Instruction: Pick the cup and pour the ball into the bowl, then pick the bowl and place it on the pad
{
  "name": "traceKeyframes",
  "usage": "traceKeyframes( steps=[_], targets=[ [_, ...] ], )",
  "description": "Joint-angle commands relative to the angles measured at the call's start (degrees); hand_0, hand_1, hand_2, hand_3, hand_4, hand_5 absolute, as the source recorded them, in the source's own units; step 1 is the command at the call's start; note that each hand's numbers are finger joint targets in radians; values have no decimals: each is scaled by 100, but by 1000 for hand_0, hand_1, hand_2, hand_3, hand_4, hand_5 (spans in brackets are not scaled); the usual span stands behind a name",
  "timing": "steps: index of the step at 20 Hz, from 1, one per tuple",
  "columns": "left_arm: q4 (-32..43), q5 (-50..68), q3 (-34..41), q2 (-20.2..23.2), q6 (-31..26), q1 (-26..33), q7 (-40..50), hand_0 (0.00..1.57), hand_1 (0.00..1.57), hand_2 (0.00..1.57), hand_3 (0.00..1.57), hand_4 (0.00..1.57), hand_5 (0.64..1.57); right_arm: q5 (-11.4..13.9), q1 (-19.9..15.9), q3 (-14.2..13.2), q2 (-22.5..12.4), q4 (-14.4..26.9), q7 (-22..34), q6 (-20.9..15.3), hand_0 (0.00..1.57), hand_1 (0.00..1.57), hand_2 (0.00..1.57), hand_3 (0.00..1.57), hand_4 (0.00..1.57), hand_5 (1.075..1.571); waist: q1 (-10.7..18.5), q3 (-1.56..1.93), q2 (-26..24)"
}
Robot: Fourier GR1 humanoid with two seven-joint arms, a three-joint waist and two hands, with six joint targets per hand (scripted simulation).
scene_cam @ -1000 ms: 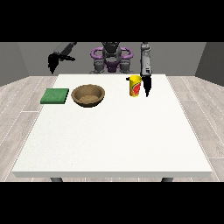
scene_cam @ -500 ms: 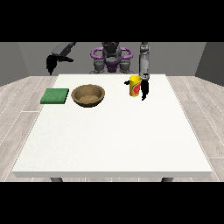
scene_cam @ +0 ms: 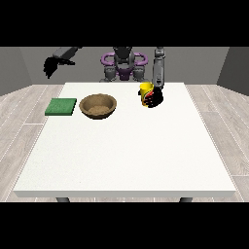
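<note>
The hand at the view's right [scene_cam: 155, 98] has its fingers curled round the yellow cup [scene_cam: 145, 91] above the table [scene_cam: 126, 151].

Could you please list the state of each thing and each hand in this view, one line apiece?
yellow cup: upright on the table, hand wrapped around it
brown bowl: upright on the table, untouched, left of the cup
green pad: flat, nothing on it
hand at the view's right: closed on the cup
hand at the view's left: raised, holding nothing
</note>
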Motion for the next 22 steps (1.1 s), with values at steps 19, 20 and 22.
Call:
traceKeyframes(
  steps=[19, 20, 22],
  targets=[
    [-259, -3119, -1870, 1184, 741, -1801, 4849, 1495, 1495, 1571, 1571, 1530, 1287, 81, 109, -264, -295, 1619, -164, 337, 0, 0, 0, 0, 0, 1569, 454, -59, -1288],
    [-408, -3160, -1890, 1096, 758, -1694, 4772, 1495, 1495, 1571, 1571, 1530, 1287, 141, 70, -329, -221, 1776, -483, 230, 0, 0, 0, 0, 0, 1569, 593, -61, -1179],
    [-160, -3655, -2129, 1121, 815, -2056, 5504, 1490, 1490, 1571, 1571, 1512, 1267, 305, 57, -13, 27, 1473, -88, -9, 0, 0, 0, 0, 0, 1569, 385, -59, -1457]
  ],
)
